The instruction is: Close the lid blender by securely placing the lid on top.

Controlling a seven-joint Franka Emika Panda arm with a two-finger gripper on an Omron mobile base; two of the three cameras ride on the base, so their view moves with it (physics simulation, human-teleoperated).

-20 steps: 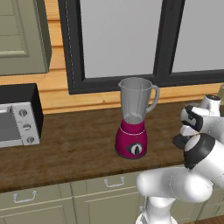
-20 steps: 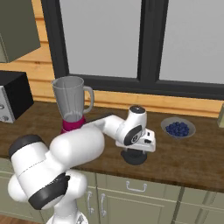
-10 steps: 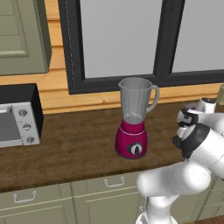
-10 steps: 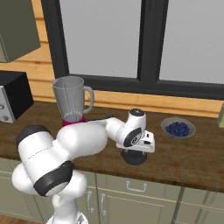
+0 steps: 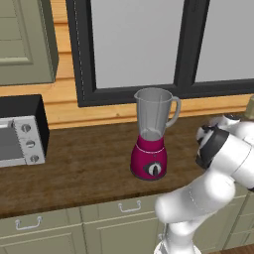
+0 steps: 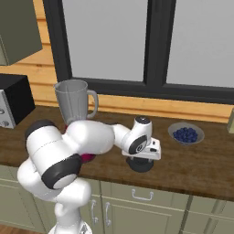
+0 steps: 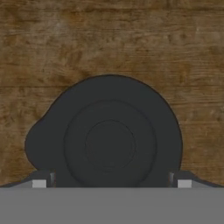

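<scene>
the gripper (image 6: pixel 140 161) hangs straight over the lid (image 6: pixel 140 165) on the wooden counter (image 6: pixel 201 169), its hand pointing down. in the hand view the lid (image 7: pixel 109 135) sits centred between the two finger tips (image 7: pixel 39 180), which stand wide apart on either side of it, with counter wood showing beyond the lid's rim; the jaws are spread and not clamped on anything. whether the tips already touch the lid cannot be told.

taking the lid as the landmark: the lid lies flat on the counter near the front edge. to its left, in the right base view, the arm's white links run back toward the base and cover the lower part of the blender (image 6: pixel 73 107), so only the clear grey jar and a sliver of magenta show there. in the left base view the blender (image 5: pixel 151 136) stands upright and open-topped, well apart from the lid's side of the counter, with its black dial facing front.

behind and to the right of the lid sits a bowl of blueberries (image 6: pixel 185 134). far to the left of the lid, past the blender, stands the toaster oven (image 5: pixel 20 131). behind everything runs the dark-framed window (image 6: pixel 151 45), above the wood-panelled wall.
</scene>
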